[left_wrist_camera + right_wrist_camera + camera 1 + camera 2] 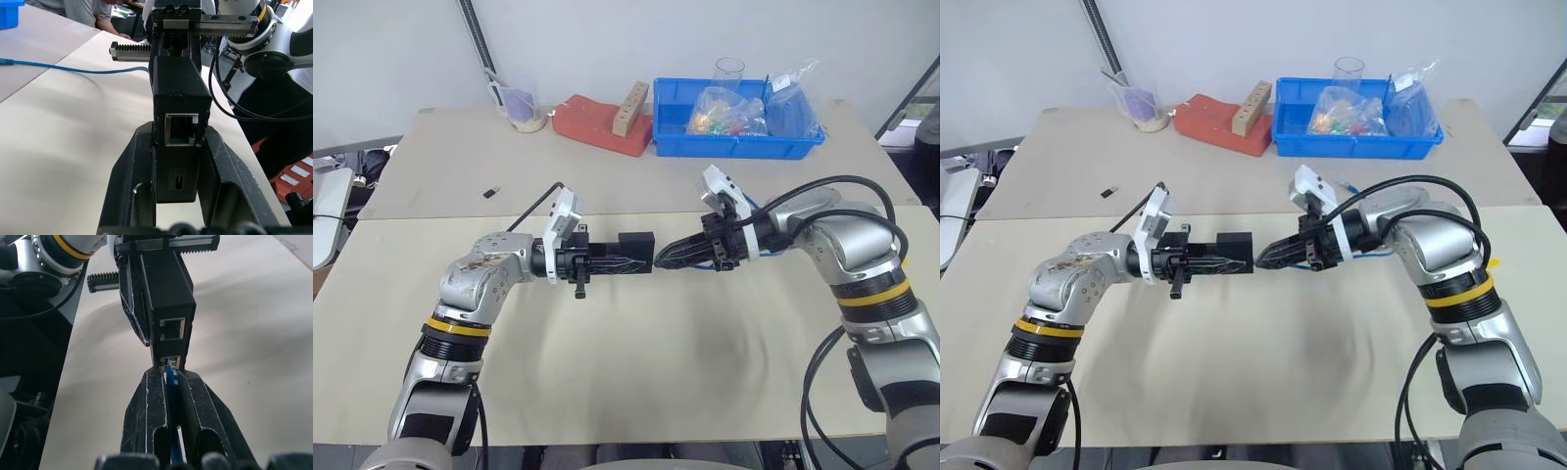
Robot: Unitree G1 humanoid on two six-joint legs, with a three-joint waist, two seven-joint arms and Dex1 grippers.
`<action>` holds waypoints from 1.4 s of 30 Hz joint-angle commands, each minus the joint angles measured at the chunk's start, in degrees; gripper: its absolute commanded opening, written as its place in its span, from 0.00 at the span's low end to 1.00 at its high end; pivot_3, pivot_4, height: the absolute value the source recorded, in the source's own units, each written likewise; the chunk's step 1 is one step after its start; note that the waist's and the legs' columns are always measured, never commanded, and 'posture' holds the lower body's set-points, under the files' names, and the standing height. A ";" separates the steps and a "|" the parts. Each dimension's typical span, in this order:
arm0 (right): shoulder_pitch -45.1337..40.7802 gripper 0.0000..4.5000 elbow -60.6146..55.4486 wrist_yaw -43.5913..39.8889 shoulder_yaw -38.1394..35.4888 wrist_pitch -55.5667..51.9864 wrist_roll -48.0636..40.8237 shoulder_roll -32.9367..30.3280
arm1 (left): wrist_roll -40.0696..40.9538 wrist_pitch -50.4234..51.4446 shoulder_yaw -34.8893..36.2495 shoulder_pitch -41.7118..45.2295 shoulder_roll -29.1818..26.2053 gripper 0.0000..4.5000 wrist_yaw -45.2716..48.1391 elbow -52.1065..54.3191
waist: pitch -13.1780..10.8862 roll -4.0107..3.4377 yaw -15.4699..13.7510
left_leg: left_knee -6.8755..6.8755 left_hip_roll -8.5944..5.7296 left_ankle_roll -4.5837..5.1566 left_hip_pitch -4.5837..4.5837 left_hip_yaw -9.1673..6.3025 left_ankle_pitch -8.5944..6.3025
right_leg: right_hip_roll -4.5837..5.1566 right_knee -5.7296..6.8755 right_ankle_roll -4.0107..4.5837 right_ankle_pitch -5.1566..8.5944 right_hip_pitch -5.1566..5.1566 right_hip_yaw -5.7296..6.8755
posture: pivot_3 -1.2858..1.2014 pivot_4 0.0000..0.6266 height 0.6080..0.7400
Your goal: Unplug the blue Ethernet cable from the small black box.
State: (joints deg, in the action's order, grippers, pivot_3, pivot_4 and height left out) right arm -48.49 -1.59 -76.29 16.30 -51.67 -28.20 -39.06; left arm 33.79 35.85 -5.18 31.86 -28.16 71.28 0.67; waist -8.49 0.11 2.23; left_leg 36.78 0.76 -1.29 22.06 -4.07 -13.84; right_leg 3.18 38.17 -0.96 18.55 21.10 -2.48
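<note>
Currently the small black box (636, 251) is held up over the table (636, 382), clamped between the 2 fingers of the left gripper (625, 258), which points level toward the robot's right. From the other side, the right gripper (1268, 257) is angled slightly down toward the box, its tips right at the box's end face. In the right wrist view its fingers (146, 416) are seen pressed together on the blue Ethernet cable (170, 382) just behind the plug, and the plug is still seated in the lower of the 2 ports on that face; the upper port is unoccupied. In the left wrist view the box's opposite face is seen with 1 open port and a small slot below it, and the cable is seen trailing across the tabletop behind. At the table's far edge, a blue bin (736, 137) and a red block (597, 125) are set well apart from both grippers.
</note>
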 commanded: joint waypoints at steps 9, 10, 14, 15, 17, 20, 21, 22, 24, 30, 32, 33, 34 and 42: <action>3.97 0.00 -2.90 -4.84 0.28 6.72 2.51 -6.57 | 1.49 0.27 1.75 -0.33 -2.16 0.13 0.53 3.77 | 0.00 0.00 -0.42 | 0.00 -0.02 0.00 0.04 -0.02 0.00 | 0.02 -0.05 0.00 0.00 0.00 0.03 | 0.52 0.24 1.00; 4.76 0.00 -2.83 -5.13 0.05 7.45 2.76 -7.51 | 1.59 0.33 2.02 -0.52 -2.61 0.13 0.61 3.93 | 0.00 0.01 -0.56 | 0.00 -0.01 0.00 0.04 -0.02 0.00 | 0.02 -0.06 0.00 0.00 -0.01 0.04 | 0.52 0.24 1.00; 11.19 0.00 -1.23 -4.49 -1.85 11.71 5.20 -12.27 | 1.82 0.08 3.67 -3.10 -5.67 0.13 0.78 4.75 | -0.01 0.00 -0.74 | 0.01 -0.01 0.00 0.03 0.00 0.00 | 0.02 -0.07 0.00 0.00 0.00 0.01 | 0.52 0.24 1.00; 12.09 0.00 -0.99 -4.11 -2.00 12.60 5.65 -12.54 | 1.79 -0.02 3.84 -3.46 -5.91 0.13 0.67 4.77 | -0.01 0.00 -0.70 | 0.01 -0.01 0.01 0.02 0.01 0.00 | 0.02 -0.07 0.00 0.00 0.00 0.01 | 0.52 0.24 1.00; 14.94 0.00 0.01 -0.45 -1.63 17.53 8.79 -11.11 | -0.04 -2.68 4.18 -4.50 -5.33 0.13 -0.93 3.57 | -0.01 0.00 -0.60 | 0.00 0.01 0.01 0.01 0.02 -0.01 | 0.00 -0.07 0.00 0.00 0.00 -0.01 | 0.52 0.24 1.00; 17.78 0.00 2.33 5.89 -1.05 25.39 14.24 -8.05 | -2.46 -6.55 4.27 -5.76 -3.74 0.13 -3.65 1.93 | -0.01 0.01 -0.62 | 0.01 0.03 0.01 -0.01 0.02 -0.01 | -0.02 -0.04 0.00 0.00 0.00 -0.02 | 0.52 0.24 1.00; 18.41 0.10 2.77 6.47 -1.04 26.30 14.93 -7.45 | -3.13 -7.74 4.29 -6.04 -3.11 0.13 -4.65 1.48 | -0.01 0.00 -0.63 | 0.00 0.03 0.01 -0.01 0.02 -0.01 | -0.01 -0.04 0.00 0.00 0.00 -0.03 | 0.52 0.24 1.00; 18.80 0.23 3.02 6.70 -1.39 26.47 15.04 -6.95 | -3.79 -8.79 4.25 -6.12 -2.61 0.13 -5.41 1.12 | -0.01 0.00 -0.75 | 0.00 0.02 0.01 0.00 0.04 -0.01 | 0.00 -0.04 0.00 0.00 0.01 -0.04 | 0.52 0.24 1.00; 19.40 0.37 2.46 6.73 -2.32 26.59 14.89 -6.68 | -4.32 -9.85 4.49 -6.22 -1.88 0.13 -6.75 0.72 | -0.01 0.00 -1.03 | 0.01 -0.01 0.01 0.03 0.04 0.00 | 0.02 -0.06 0.00 0.00 0.02 -0.04 | 0.52 0.24 1.00; 21.08 0.84 -4.66 7.51 -7.99 22.07 9.87 -7.72 | -7.47 -15.32 6.95 -6.92 -0.93 0.13 -12.31 -3.22 | -0.01 0.00 -1.42 | 0.03 -0.01 0.01 0.02 0.04 0.00 | 0.02 -0.06 0.00 0.00 0.01 -0.04 | 0.52 0.24 1.00; 20.80 0.99 -10.18 11.70 -11.56 18.21 7.12 -5.91 | -10.10 -19.71 8.44 -6.91 -0.13 0.13 -16.38 -7.02 | -0.01 0.00 -1.36 | 0.03 0.01 0.01 0.02 0.03 0.00 | 0.01 -0.05 0.00 0.00 0.01 -0.03 | 0.52 0.24 1.00; 20.60 0.99 -12.57 14.14 -12.96 16.17 5.99 -4.78 | -11.09 -21.42 9.15 -6.85 0.42 0.13 -18.40 -8.70 | -0.01 -0.01 -1.25 | 0.02 0.01 0.01 0.01 0.02 -0.01 | 0.01 -0.05 0.00 0.00 0.01 -0.04 | 0.52 0.24 1.00; 20.33 0.99 -15.49 16.87 -14.46 13.20 4.19 -3.35 | -12.31 -23.46 9.81 -6.88 1.22 0.13 -20.82 -10.50 | -0.01 0.00 -1.23 | 0.02 0.04 0.01 -0.01 0.01 -0.01 | -0.01 -0.04 0.00 0.00 0.01 -0.04 | 0.52 0.24 1.00; 21.72 0.99 -28.73 34.01 -17.71 1.14 -0.86 5.49 | -19.59 -40.47 11.24 -6.84 8.96 0.13 -33.01 -26.11 | 0.01 0.00 -2.23 | 0.01 -0.08 0.00 0.03 -0.02 -0.01 | 0.13 -0.04 0.00 0.00 0.01 0.03 | 0.52 0.24 1.00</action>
State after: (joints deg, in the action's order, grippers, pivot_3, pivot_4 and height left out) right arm -27.56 -28.08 -44.60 -0.61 -50.71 -29.42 -33.43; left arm 15.69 -0.10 5.78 24.71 -20.06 39.95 -23.29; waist -8.48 0.11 0.00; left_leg 36.81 0.66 -1.28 22.13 -4.08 -13.84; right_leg 3.32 38.12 -0.96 18.55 21.11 -2.45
